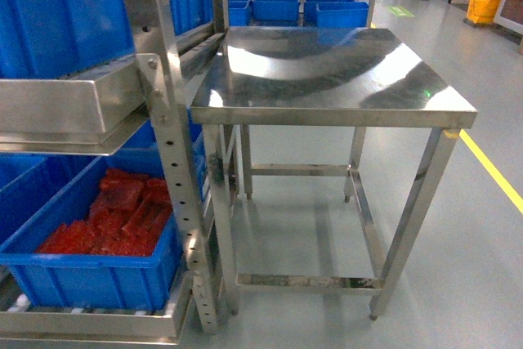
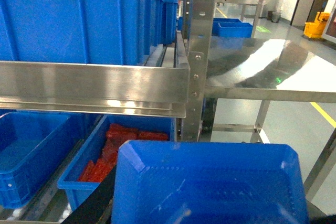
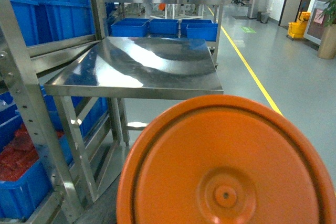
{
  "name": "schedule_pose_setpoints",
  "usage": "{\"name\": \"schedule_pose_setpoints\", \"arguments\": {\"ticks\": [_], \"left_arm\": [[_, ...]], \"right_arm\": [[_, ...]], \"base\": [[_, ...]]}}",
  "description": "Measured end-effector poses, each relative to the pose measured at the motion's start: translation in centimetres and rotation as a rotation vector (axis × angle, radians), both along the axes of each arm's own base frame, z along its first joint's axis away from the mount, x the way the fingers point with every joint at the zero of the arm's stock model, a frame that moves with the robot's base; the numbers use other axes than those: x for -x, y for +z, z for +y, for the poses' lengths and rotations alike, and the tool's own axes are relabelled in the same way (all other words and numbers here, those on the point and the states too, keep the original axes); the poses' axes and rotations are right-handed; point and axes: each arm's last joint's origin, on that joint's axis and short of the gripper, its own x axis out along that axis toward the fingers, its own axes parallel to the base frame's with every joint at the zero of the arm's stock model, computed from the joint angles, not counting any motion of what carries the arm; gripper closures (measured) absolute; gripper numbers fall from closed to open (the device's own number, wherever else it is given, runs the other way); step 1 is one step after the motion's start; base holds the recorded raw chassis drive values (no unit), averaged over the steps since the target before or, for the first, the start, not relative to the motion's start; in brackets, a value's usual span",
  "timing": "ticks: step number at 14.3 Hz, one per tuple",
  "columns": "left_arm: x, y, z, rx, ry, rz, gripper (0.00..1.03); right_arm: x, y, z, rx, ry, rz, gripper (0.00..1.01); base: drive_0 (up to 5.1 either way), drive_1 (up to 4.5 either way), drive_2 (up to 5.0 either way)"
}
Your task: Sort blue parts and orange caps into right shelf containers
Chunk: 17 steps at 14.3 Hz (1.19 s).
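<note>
A: In the head view we see a bare steel table [image 1: 327, 71] filling the centre and right of the frame, its top reflecting the ceiling lights. At the left edge stands a steel shelf rack [image 1: 176, 169]. On its lower level, in the lower left corner, sits a blue crate [image 1: 90, 271] holding red parts [image 1: 114, 218]; a second blue crate [image 1: 57, 14] occupies the upper left corner on the level above.

B: And where are the task's own pieces?

A: In the left wrist view we find a blue part [image 2: 210, 187], a ribbed rectangular tray, filling the bottom centre of the frame, very close to the lens. In the right wrist view an orange cap [image 3: 226, 166], round with a raised hub, fills the lower centre and right in the same way.

B: Can we say how either gripper is set?

A: We can. Each gripper's fingers show in part in its own wrist view, and neither arm appears in the head view. The blue part is pinched by the left gripper, and the orange cap by the right.

B: What lies farther back?

A: At the top of the head view, more blue bins [image 1: 298, 10] rest beyond the table; a yellow mop bucket [image 1: 489, 2] stands in the upper right corner, and a yellow floor line [image 1: 490, 165] runs down the right side.
</note>
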Motion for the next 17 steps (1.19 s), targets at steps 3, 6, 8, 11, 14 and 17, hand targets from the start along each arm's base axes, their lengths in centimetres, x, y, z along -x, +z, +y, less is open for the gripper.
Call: {"name": "schedule_pose_setpoints", "arguments": {"ticks": [3,6,8,11,14,17], "left_arm": [[0.00,0.00,0.00,0.000,0.000,0.000,0.59],[0.00,0.00,0.00,0.000,0.000,0.000,0.59],[0.00,0.00,0.00,0.000,-0.001,0.000,0.59],[0.00,0.05,0.00,0.000,-0.001,-0.005,0.59],[0.00,0.00,0.00,0.000,0.000,0.000,0.59],[0.00,0.00,0.00,0.000,0.000,0.000,0.59]], "right_arm": [[0.00,0.02,0.00,0.000,0.001,-0.002,0.57],[0.00,0.00,0.01,0.000,0.002,0.000,0.57],[0.00,-0.01,0.01,0.000,0.002,0.002,0.57],[0.00,0.00,0.01,0.000,0.002,0.000,0.57],[0.00,0.01,0.01,0.000,0.002,-0.001,0.57],[0.00,0.00,0.01,0.000,0.003,0.000,0.57]], "base": [[-4.8,1.55,3.4],[-5.0,1.42,3.3],[-5.0,1.32,3.2],[-5.0,1.35,3.3],[-4.9,1.39,3.3],[-5.0,1.75,3.0]]}}
